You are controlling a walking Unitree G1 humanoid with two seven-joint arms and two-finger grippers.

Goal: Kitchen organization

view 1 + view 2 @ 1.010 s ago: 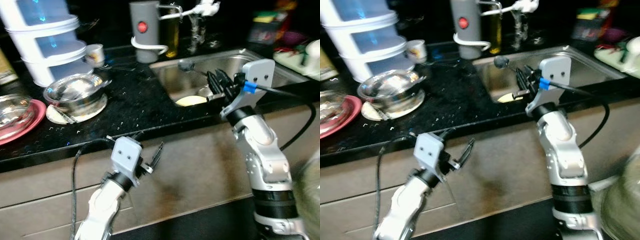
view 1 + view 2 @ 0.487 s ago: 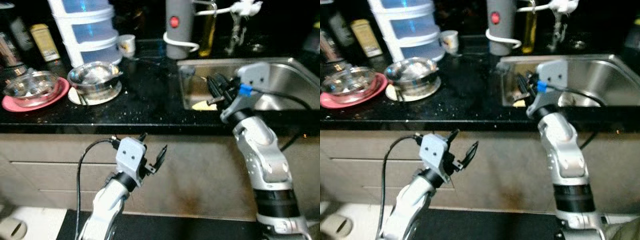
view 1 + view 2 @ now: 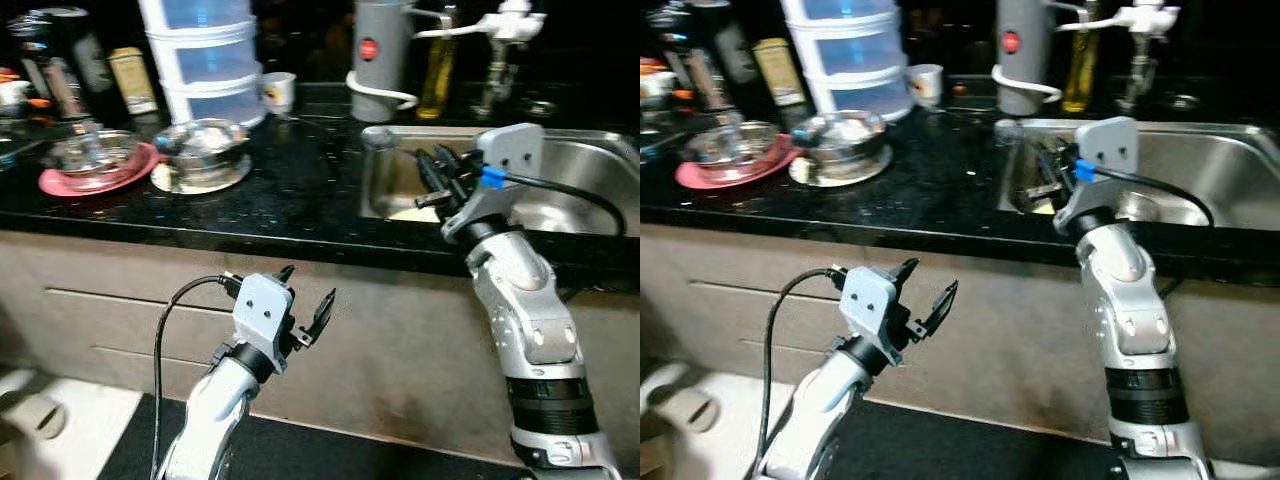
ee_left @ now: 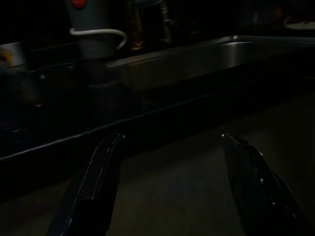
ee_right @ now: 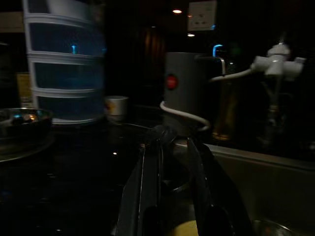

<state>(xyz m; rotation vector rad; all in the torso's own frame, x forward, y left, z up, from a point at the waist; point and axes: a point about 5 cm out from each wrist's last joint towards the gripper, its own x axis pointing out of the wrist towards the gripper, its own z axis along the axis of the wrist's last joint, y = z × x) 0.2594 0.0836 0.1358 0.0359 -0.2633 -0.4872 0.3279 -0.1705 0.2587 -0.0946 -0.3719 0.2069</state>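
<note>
I see my right gripper at the sink edge, fingers nearly closed on a dark-handled utensil, my left gripper wide open and empty below the counter, while steel bowls wait unsorted, so I judge most work remains.

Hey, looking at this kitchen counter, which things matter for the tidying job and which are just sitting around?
Job: steel bowl on plate; glass bowl on pink plate; sink; right gripper; left gripper, open.

Lying about: stacked plastic drawers; grey appliance; oil bottle; small cup.
</note>
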